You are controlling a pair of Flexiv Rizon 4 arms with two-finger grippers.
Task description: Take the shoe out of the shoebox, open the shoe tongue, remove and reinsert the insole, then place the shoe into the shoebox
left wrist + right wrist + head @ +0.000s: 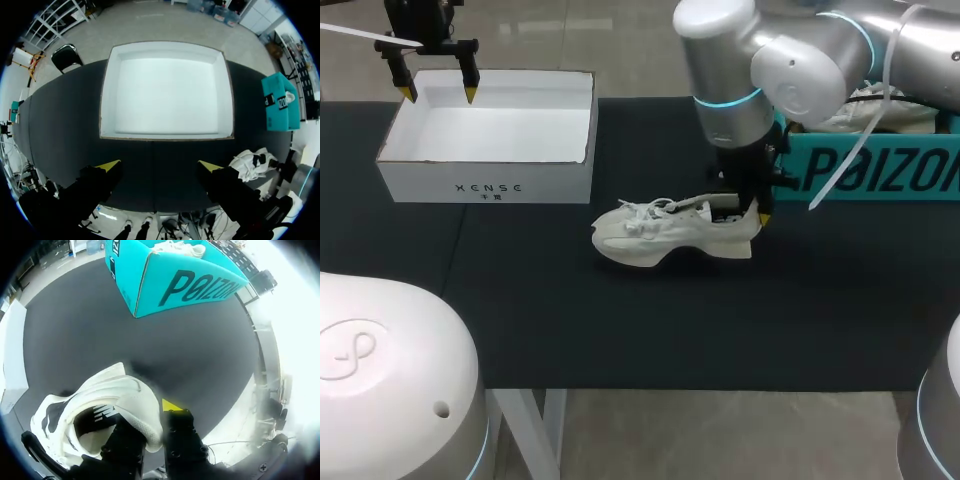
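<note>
Your right gripper is pinching the heel of the shoe.
Your left gripper is hanging spread above the shoebox, at the far-left corner of the table.

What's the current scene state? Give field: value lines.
shoe: upright on table, outside both boxes
white box: open, empty
teal box: behind shoe, something white inside
left jaws: open, holding nothing, above white box
right jaws: shut on shoe's heel collar, one inside, one outside
</note>
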